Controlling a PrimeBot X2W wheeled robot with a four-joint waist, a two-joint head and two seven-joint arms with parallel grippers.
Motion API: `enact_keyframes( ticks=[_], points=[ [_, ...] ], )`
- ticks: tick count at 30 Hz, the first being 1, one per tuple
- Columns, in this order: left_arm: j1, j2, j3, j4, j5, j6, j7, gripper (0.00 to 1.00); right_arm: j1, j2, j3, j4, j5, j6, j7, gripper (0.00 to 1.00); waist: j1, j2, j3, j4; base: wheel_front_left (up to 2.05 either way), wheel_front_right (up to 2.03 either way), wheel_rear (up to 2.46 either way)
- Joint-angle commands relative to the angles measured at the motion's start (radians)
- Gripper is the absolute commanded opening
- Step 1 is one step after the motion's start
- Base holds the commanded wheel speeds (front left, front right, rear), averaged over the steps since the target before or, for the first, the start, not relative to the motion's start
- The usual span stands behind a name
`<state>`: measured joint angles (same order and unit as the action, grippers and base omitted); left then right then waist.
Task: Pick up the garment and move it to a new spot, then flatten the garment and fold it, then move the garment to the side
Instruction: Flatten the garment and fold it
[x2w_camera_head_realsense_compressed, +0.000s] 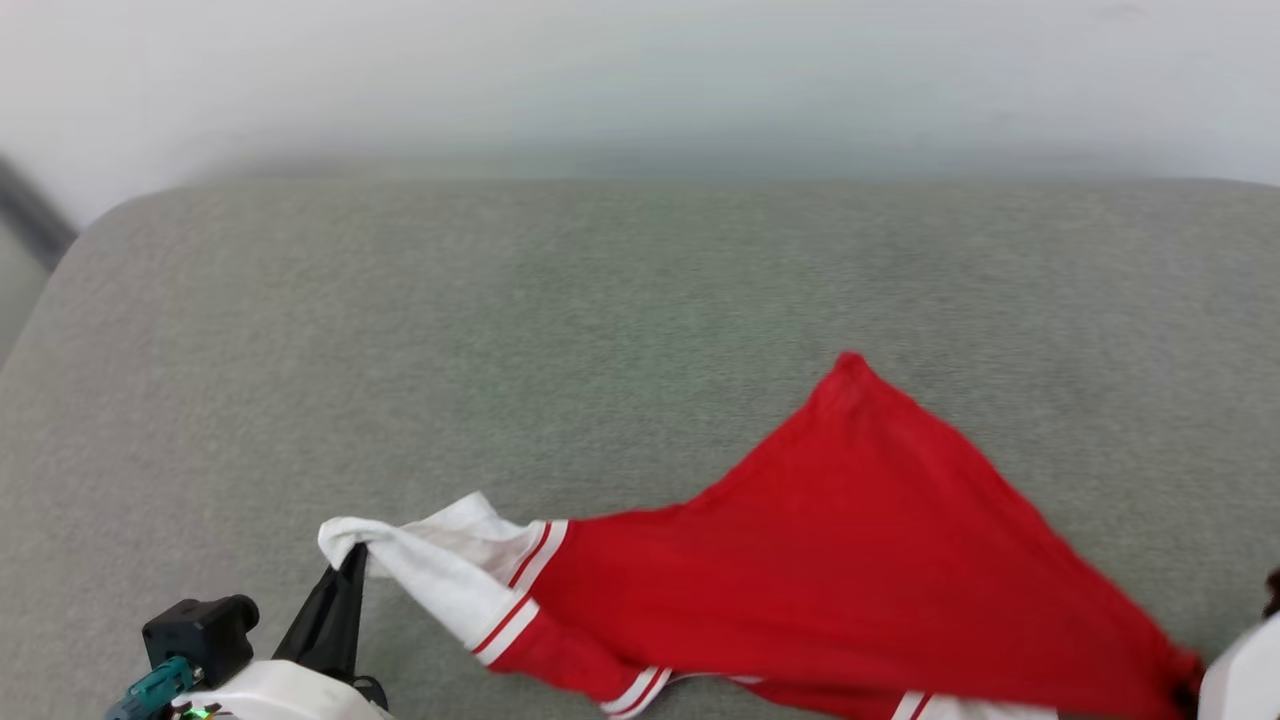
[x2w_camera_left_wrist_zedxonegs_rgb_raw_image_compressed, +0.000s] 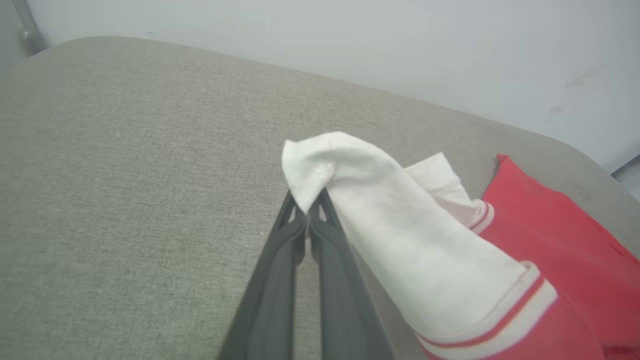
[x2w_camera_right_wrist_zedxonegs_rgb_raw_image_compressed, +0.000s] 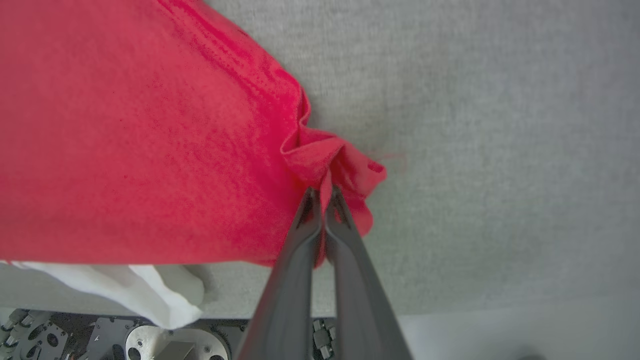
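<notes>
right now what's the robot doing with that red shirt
The robot is holding the garment with both arms. The left gripper, jaws shut, pinches the tip of a white sleeve, and the right gripper, jaws shut, pinches a bunched red edge. The garment stretches between them over the grey cushioned surface, not yet flattened or folded.

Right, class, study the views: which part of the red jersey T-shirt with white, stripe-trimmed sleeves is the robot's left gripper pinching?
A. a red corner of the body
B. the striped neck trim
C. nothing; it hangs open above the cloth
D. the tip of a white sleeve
D: the left gripper is shut on the white sleeve tip of the red jersey T-shirt, while the right gripper pinches a red corner.
</notes>
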<state>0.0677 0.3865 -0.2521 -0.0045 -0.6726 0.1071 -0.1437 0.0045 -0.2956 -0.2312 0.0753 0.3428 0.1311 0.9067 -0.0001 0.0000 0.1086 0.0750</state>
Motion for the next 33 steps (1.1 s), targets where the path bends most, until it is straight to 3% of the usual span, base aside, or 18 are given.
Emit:
enact_keyframes(
  ticks=[1,6,7,8,9,10,19,23,28,33],
  points=[
    [0.013,0.009,0.006,0.007,-0.004,0.006,0.004,0.0,0.062,0.035,-0.013,-0.02,0.002,-0.001,-0.017,0.0,0.0001,0.0,-0.031,-0.047,0.0,0.0,0.0],
    [0.025,0.024,0.01,0.017,-0.008,0.01,0.018,0.0,0.205,0.146,-0.026,-0.052,-0.014,-0.001,-0.07,0.0,0.0001,0.0,-0.036,-0.083,0.0,0.0,0.0],
    [0.026,0.027,0.01,0.02,-0.007,0.012,0.021,0.0,0.227,0.165,-0.022,-0.053,-0.017,-0.001,-0.082,0.15,0.0001,0.0,-0.037,-0.087,0.0,0.0,0.0],
    [0.027,0.028,0.01,0.02,-0.008,0.014,0.023,0.0,0.238,0.184,-0.027,-0.058,-0.01,-0.001,-0.11,0.43,0.0001,0.0,-0.037,-0.09,0.0,0.0,0.0],
    [0.026,0.029,0.01,0.019,-0.008,0.014,0.025,0.0,0.243,0.196,-0.034,-0.063,-0.009,-0.001,-0.145,0.43,0.0001,0.0,-0.036,-0.093,0.0,0.0,0.0],
    [0.025,0.03,0.008,0.018,-0.007,0.015,0.027,0.0,0.254,0.207,-0.032,-0.061,-0.008,-0.001,-0.172,1.0,0.0001,0.0,-0.035,-0.094,0.0,0.0,0.0],
    [0.011,0.035,-0.005,-0.004,-0.005,0.016,0.04,0.0,0.137,0.228,0.008,-0.034,-0.032,-0.001,-0.655,1.0,0.0001,0.0,-0.017,-0.1,0.0,0.0,0.0],
    [-0.003,0.032,-0.014,-0.019,0.001,0.016,0.038,0.0,0.029,0.203,0.036,0.042,-0.02,-0.001,-0.802,1.0,0.0001,0.0,-0.001,-0.09,0.0,0.0,0.0],
    [-0.037,0.025,-0.03,-0.044,0.016,0.008,0.032,0.0,-0.164,0.139,0.109,0.145,0.026,-0.001,-0.775,1.0,0.0001,0.0,0.048,-0.064,0.0,0.0,0.0],
    [-0.089,0.018,-0.05,-0.069,0.037,-0.007,0.022,0.0,-0.356,0.031,0.241,0.208,0.087,-0.001,-0.512,1.0,0.0001,0.0,0.11,-0.017,0.0,0.0,0.0]
  ],
)
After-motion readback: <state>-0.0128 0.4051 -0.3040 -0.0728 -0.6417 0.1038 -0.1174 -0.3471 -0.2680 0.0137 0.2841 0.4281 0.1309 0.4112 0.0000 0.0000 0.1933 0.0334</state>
